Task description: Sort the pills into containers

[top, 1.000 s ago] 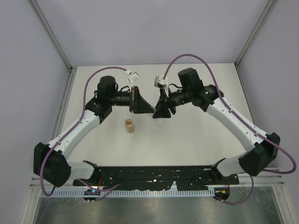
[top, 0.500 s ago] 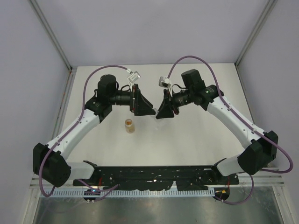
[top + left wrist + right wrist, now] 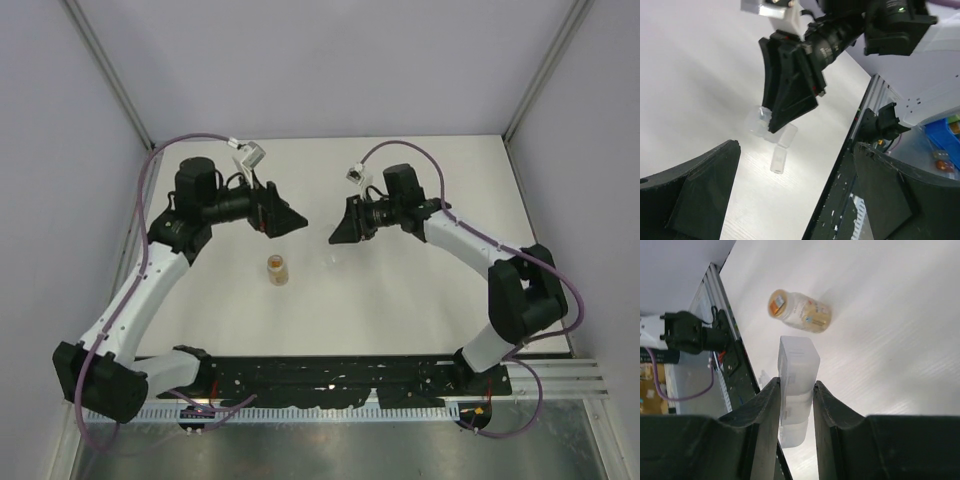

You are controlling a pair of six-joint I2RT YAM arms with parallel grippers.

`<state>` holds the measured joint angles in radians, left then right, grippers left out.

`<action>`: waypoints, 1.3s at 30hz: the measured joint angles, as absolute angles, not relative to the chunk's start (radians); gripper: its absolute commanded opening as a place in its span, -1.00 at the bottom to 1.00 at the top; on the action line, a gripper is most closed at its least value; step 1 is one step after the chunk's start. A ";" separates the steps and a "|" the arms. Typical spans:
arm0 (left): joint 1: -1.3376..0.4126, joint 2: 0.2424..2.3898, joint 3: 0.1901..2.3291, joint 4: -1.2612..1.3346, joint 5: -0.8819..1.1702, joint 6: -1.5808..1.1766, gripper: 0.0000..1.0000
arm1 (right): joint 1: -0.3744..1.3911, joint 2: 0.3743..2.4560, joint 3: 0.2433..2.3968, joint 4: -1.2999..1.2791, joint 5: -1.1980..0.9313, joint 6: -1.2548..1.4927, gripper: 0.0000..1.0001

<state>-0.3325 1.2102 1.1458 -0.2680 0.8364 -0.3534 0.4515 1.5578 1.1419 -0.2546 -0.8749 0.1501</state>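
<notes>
Amber vial (image 3: 277, 269): on the white table (image 3: 420, 290), near centre, orange inside, apart from both arms.
Clear pill case: just beyond and right of the amber vial, pinched low over the table.
Right gripper (image 3: 338, 235): fingers clamped on the clear pill case, pointing left.
Left gripper (image 3: 287, 219): farther left, fingers spread wide, holding nothing, facing the right gripper across a gap.
</notes>
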 measured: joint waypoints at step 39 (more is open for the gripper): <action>-0.332 1.044 1.041 -0.357 0.635 -0.198 0.99 | 0.430 1.916 1.017 0.150 -0.577 0.471 0.26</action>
<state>-0.3317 1.0439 1.0409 -0.3573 0.6353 -0.1978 0.4297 1.9156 1.0172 0.1501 -0.5774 0.4713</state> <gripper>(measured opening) 0.994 0.593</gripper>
